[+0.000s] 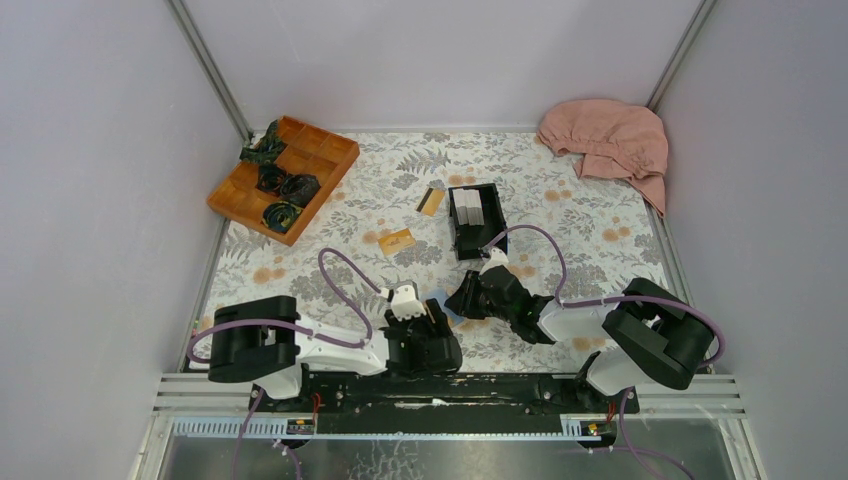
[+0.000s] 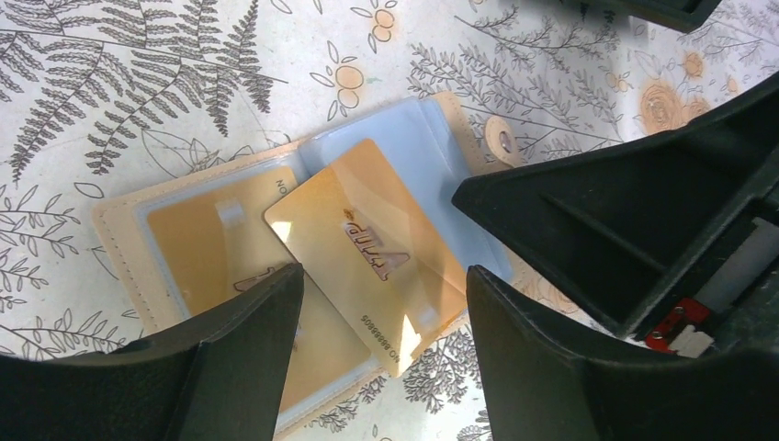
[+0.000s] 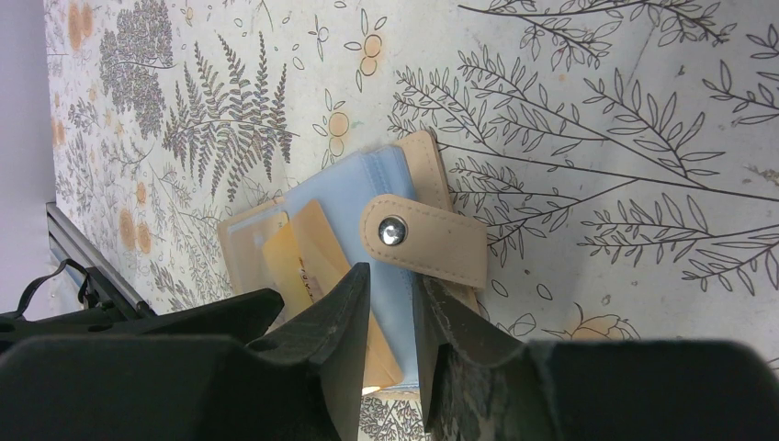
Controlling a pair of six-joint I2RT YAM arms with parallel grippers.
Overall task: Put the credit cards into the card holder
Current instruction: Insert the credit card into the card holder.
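Note:
The tan card holder (image 2: 118,230) lies open on the floral cloth, its snap tab (image 3: 424,241) at the right edge. One orange-gold card (image 2: 207,239) sits in its left pocket. A second gold card (image 2: 367,253) lies tilted, partly over the clear right sleeve. My left gripper (image 2: 384,289) is open, its fingers on either side of this card. My right gripper (image 3: 391,308) is slightly open at the holder's clear right sleeve beside the tab. Two more cards lie loose in the top view: one with a black band (image 1: 432,201) and one plain orange (image 1: 397,241). Both grippers (image 1: 450,312) meet over the holder, hiding it there.
A black open-topped box (image 1: 475,220) stands just beyond the right gripper. An orange compartment tray (image 1: 283,175) with dark bundles is at the back left. A pink cloth (image 1: 607,140) lies in the back right corner. Grey walls close in the table.

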